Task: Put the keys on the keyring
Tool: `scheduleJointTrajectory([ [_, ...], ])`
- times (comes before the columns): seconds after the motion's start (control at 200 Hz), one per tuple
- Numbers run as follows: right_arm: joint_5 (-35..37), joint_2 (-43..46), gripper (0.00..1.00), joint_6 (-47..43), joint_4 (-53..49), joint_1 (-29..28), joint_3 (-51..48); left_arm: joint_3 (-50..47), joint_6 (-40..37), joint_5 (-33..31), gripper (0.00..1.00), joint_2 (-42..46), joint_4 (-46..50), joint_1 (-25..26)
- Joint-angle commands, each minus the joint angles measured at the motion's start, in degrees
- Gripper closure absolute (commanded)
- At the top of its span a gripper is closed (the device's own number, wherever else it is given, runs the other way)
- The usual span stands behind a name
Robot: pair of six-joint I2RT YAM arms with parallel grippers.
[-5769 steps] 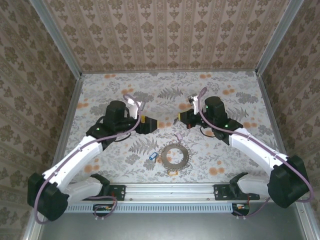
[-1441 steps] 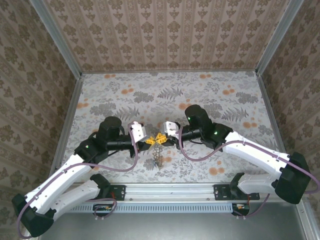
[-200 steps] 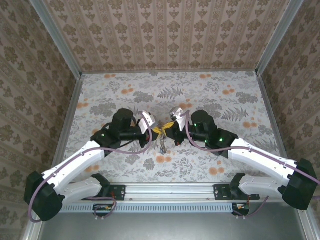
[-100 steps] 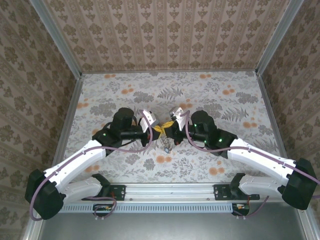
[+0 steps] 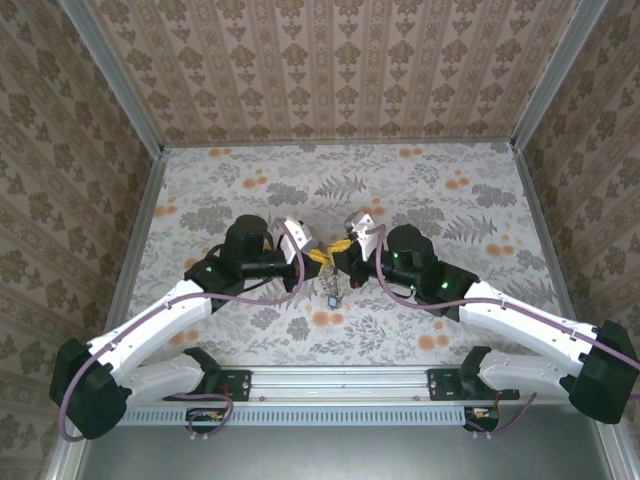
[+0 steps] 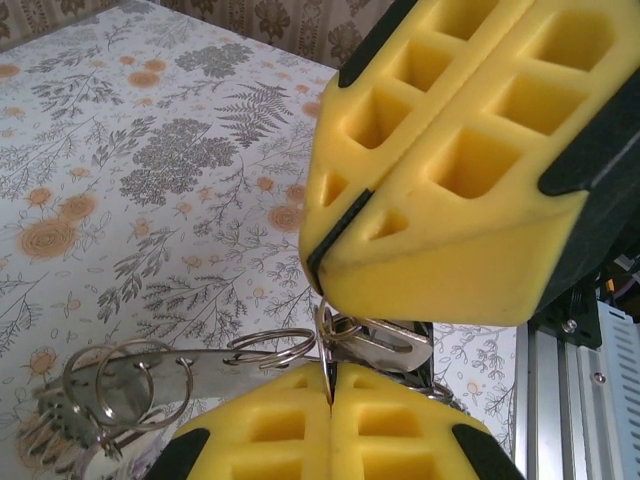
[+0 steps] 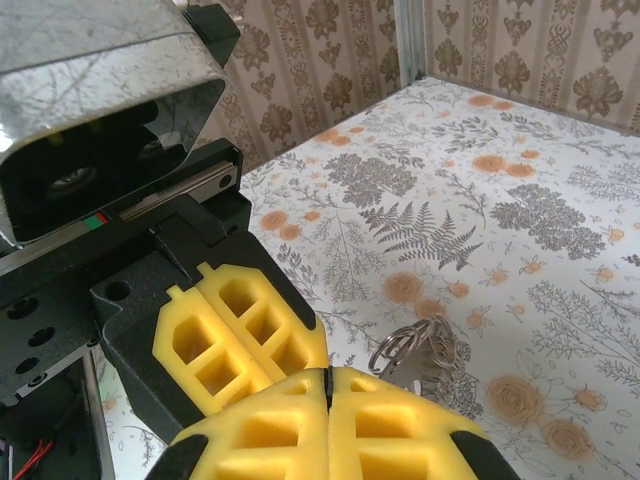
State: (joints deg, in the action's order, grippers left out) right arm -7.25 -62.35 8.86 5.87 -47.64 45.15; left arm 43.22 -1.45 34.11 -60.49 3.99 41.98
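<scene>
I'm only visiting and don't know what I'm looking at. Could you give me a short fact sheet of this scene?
Setting: floral-patterned table, two robot arms meeting over its middle
Left gripper: shut, yellow pads pinching the keyring
Right gripper: shut, almost tip to tip with the left one; what it pinches cannot be told
Keyring position: held in the air above the table, hanging below the two grippers
Key: too small to pick out among the metal loops
</scene>
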Motion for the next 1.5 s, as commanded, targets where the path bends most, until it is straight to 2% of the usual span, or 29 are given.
scheduleJointTrajectory([
  [0.0,3.17,0.39,1.0,-0.95,-0.96,-0.08,-1.02,0.78,0.22,2.37,1.0,1.95,-4.27,0.69],
  [0.4,6.43,1.7,1.0,-4.96,-3.38,-0.07,-1.56,-0.26,1.19,2.32,1.0,2.14,-6.23,1.25],
  [0.66,8.29,0.74,1.0,-3.72,-4.78,0.01,-0.86,-0.67,1.37,2.1,1.0,2.13,-7.13,1.53],
  [0.71,8.51,0.65,0.9,-3.42,-5.11,0.16,-0.77,-0.86,1.45,1.87,1.0,2.21,-7.41,1.62],
  [0.8,7.66,0.56,0.82,-3.16,-5.97,0.54,-0.2,-1.11,1.54,1.61,1.0,2.13,-8.04,1.63],
  [1.1,1.6,1.24,0.73,-2.55,-12.23,2.36,3.45,-1.56,1.58,0.89,1.0,2.04,-9.32,1.79],
  [1.305,-4.59,2.96,0.67,-2.1,-16.94,5.92,6.21,-1.33,1.26,0.79,1.0,2.13,-9.03,1.81],
  [1.495,-7.44,5.53,0.59,-5.83,-19.27,7.47,4.84,-0.97,1.28,0.72,1.0,2.13,-8.92,1.81],
])
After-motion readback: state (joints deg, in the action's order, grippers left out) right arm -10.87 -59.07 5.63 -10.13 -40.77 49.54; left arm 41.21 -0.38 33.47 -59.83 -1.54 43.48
